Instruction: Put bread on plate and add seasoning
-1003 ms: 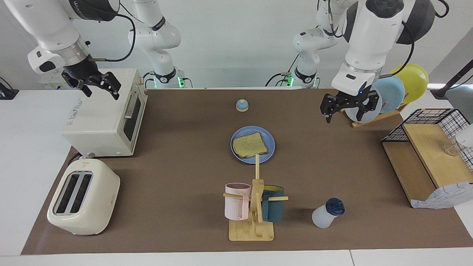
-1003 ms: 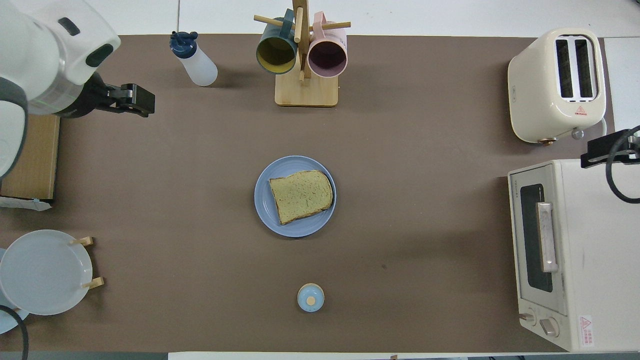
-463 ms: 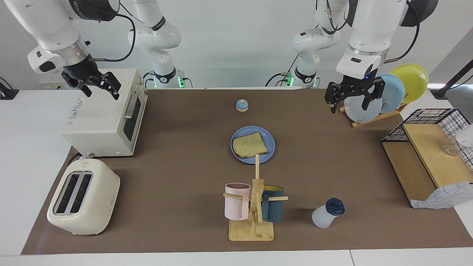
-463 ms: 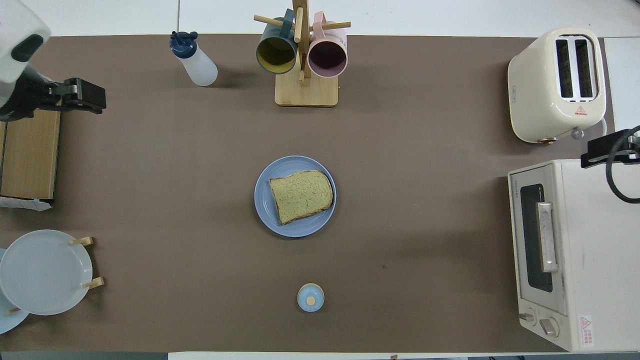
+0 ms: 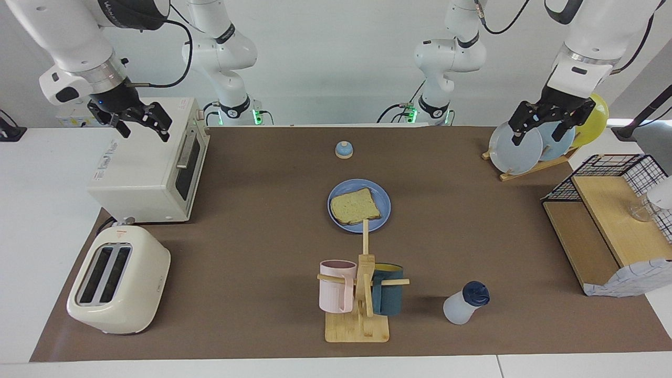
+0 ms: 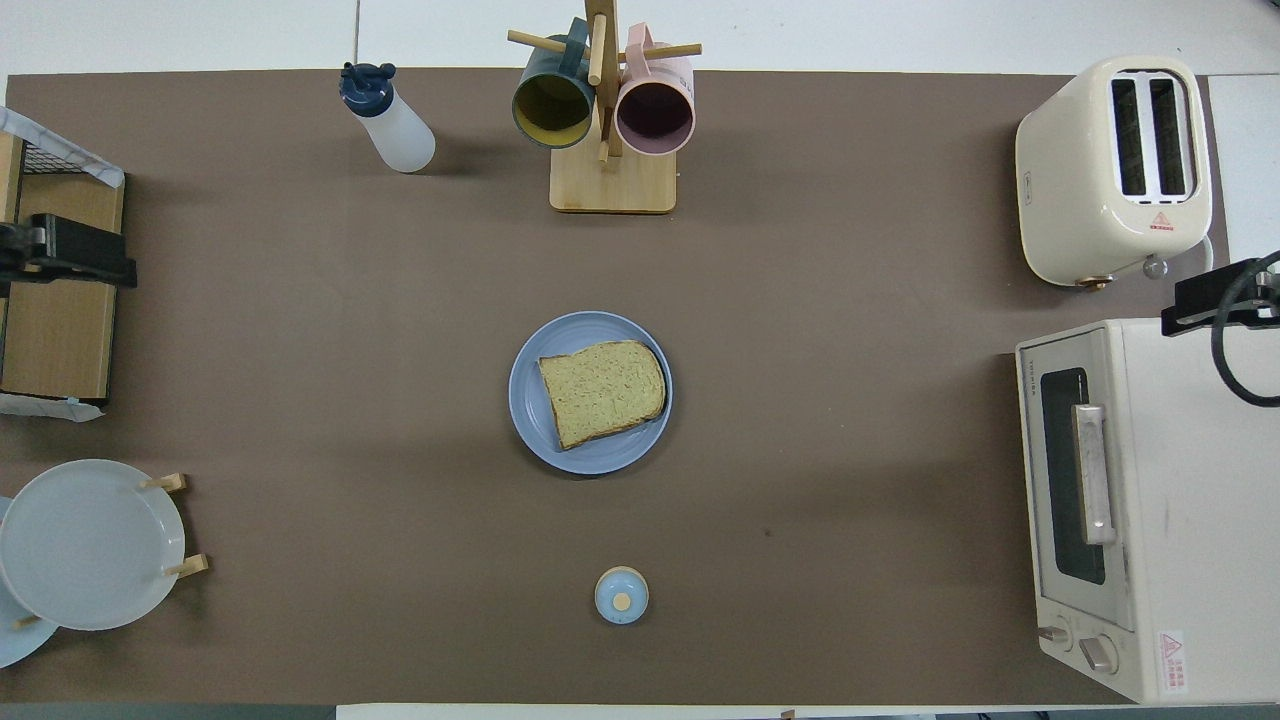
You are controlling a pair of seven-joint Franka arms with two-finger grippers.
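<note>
You had the bread (image 5: 356, 206) on the plate (image 5: 381, 199). Both the left gripper (image 5: 552, 116), up by the wooden shelf, and the waiting right gripper (image 5: 137, 119) hung open, empty. Grasp the seasoning (image 5: 464, 303) beside the mug stand (image 5: 357, 328) low and squarely.

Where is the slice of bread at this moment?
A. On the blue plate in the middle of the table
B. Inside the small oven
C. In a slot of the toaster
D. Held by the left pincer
A. The slice of bread lies flat on the blue plate in the middle of the table, and both pincers are up in the air, open and holding nothing.
</note>
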